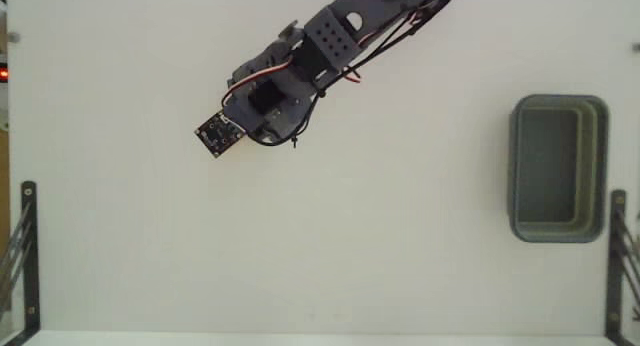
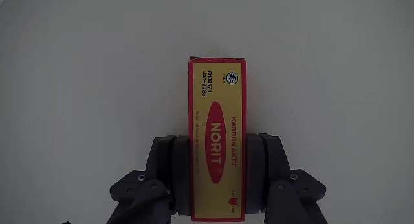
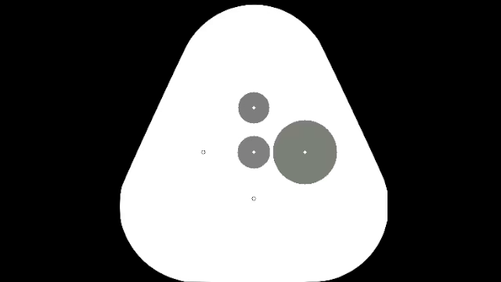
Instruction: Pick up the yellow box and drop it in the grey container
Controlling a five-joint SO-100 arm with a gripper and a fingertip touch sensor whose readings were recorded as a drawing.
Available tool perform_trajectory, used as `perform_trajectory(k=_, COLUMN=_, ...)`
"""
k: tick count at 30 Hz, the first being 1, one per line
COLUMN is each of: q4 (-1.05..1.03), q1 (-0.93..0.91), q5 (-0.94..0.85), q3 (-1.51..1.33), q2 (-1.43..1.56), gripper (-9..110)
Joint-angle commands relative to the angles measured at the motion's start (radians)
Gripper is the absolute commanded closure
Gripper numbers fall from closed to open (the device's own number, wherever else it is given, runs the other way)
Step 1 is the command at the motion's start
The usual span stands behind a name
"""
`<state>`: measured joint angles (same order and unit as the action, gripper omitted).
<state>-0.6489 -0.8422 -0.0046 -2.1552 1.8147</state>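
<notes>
Clearly the tool (image 2: pixel 217 169) pinches the yellow box (image 2: pixel 217 140) by its long sides, over the left of the white tabletop (image 1: pixel 400 246). It should carry it level, rightward to the grey container (image 1: pixel 558 226), releasing only above the opening.

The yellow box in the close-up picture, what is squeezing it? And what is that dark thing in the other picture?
The dark thing is a robot arm, seen by a camera looking down at a white table. The close-up comes from a small camera riding on the arm's wrist. There the gripper, the robot's two-fingered hand, has a finger pressed against each side of the yellow box. From above the arm hides the box. The grey container sits far to the right in that view, with nothing inside.
</notes>
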Motion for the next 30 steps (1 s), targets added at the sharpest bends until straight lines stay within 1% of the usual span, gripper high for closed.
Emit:
perform_trajectory(k=1, q4=0.016, q1=-0.008, q5=0.005, q3=-0.001, q2=0.025, gripper=63)
perform_trajectory(k=15, q4=0.009, q1=-0.008, q5=0.005, q3=0.004, q2=0.027, gripper=63)
perform_trajectory(k=30, q4=-0.213, q1=-0.008, q5=0.005, q3=0.181, q2=0.072, gripper=63)
